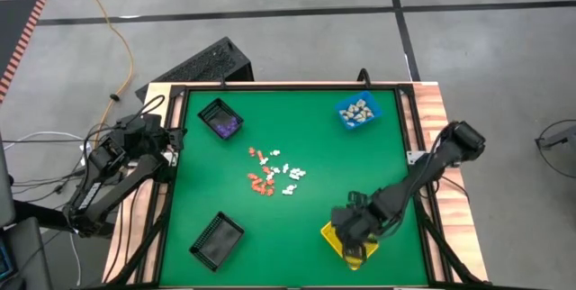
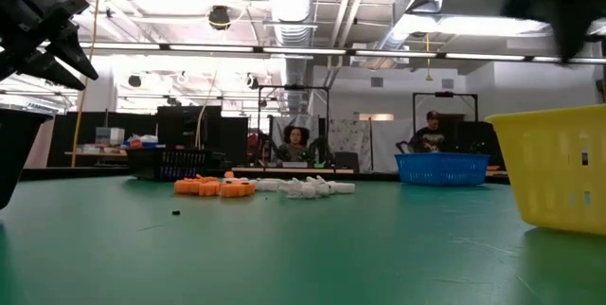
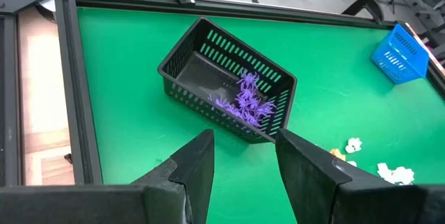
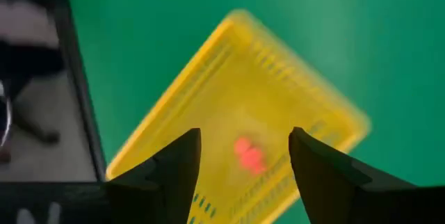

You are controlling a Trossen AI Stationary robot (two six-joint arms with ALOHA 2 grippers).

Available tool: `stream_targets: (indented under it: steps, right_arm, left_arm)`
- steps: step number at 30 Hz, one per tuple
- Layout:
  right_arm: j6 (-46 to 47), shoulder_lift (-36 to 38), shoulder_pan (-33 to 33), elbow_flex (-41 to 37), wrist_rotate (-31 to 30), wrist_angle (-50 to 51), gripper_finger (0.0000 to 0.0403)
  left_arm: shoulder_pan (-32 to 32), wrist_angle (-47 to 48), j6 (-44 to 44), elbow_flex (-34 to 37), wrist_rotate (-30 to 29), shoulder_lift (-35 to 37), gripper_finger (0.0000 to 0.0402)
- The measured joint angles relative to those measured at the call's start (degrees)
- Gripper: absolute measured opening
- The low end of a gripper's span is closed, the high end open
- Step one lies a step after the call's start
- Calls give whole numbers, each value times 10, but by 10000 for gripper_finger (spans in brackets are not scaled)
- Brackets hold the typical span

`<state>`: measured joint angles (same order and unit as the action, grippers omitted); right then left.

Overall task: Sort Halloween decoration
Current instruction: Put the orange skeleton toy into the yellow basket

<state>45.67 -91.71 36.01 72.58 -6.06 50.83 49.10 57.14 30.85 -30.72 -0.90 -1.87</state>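
Yellow bin (image 4: 243, 120) under right tool (image 4: 243, 156), fingers wide, orange piece (image 4: 248, 156) dropped inside; lift straight up. Remaining decorations (image 1: 274, 172) mid tabletop (image 1: 378, 164). Left tool (image 3: 243, 165) part open, waiting near black bin (image 3: 226, 78)

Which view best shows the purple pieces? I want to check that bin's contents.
The left wrist view: the purple pieces lie clearly inside the black bin. The high view shows them as a small purple patch. The low and right wrist views do not show them.

I see the green table (image 1: 198, 191) carrying four bins: black (image 1: 220, 119) upper left, blue (image 1: 358, 113) upper right, black (image 1: 216, 239) lower left, yellow (image 1: 335, 240) lower right; orange and white decorations (image 1: 274, 173) lie at centre.
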Motion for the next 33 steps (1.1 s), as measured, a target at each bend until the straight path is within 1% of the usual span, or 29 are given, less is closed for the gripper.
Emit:
stream_targets:
  steps: [4, 6, 7, 10, 14, 17, 20, 22, 26, 29, 33]
  right_arm:
    - [-31, 45, -52, 0, -79, -5, 243]
    - [-58, 60, -90, 0, -120, -27, 244]
    - [-78, 62, -113, 0, -130, -49, 244]
    - [-130, 52, -185, 0, -134, -146, 243]
    - [-183, 19, -270, 0, -140, -317, 237]
    - [-192, -13, -327, 1, -138, -421, 229]
    - [-194, -53, -365, 1, -133, -489, 224]
    - [-194, -85, -380, 14, -131, -505, 222]
    - [-207, -154, -393, 65, -121, -502, 221]
    - [-230, -204, -396, 112, -119, -477, 221]
    - [-231, -251, -402, 164, -114, -429, 221]
  left_arm:
    - [0, 0, -1, 0, 0, 0, 143]
    - [0, 0, -1, 0, 0, 0, 143]
    - [0, 0, -1, 0, 0, 0, 143]
    - [0, 0, 0, 0, 0, 0, 143]
    - [0, 0, 1, 0, 0, 0, 143]
    - [0, 0, 2, 0, 0, 0, 143]
    - [0, 0, 3, 0, 3, 0, 143]
    - [0, 0, 6, 0, 6, 0, 143]
    - [0, 0, 14, 0, 6, 0, 143]
    - [0, 0, 14, 0, 5, 0, 143]
    - [0, 0, 14, 0, 3, 0, 143]
